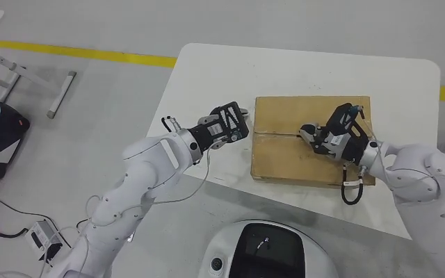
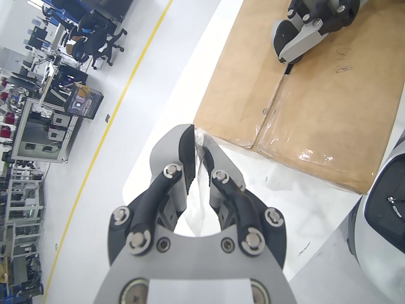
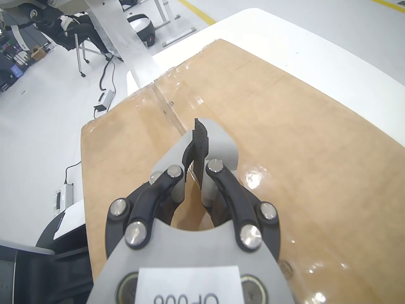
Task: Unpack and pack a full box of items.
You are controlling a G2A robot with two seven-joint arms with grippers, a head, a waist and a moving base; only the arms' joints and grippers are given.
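The brown box (image 1: 309, 142) lies shut on the near side of the white bench (image 1: 208, 76). The left pincer (image 2: 197, 142) is pinched on a strip of clear tape (image 3: 125, 44) that runs to the box's left edge. The right pincer (image 3: 199, 134) is closed on nothing, with its tips on the middle seam (image 1: 274, 132). I think the tape is thin and sticky and would tear easily. The flaps (image 1: 306, 112) look stiff, so they are best lifted at the seam.

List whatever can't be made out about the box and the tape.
Contents of the cardboard box: the closed flaps hide them in every view.
Pinched end of the clear tape strip: left wrist view, covered by the fingers of the left gripper.
Seam under the right gripper: right wrist view, its own shut fingers hide it.
Box edge by the right arm: top view, the arm covers it.
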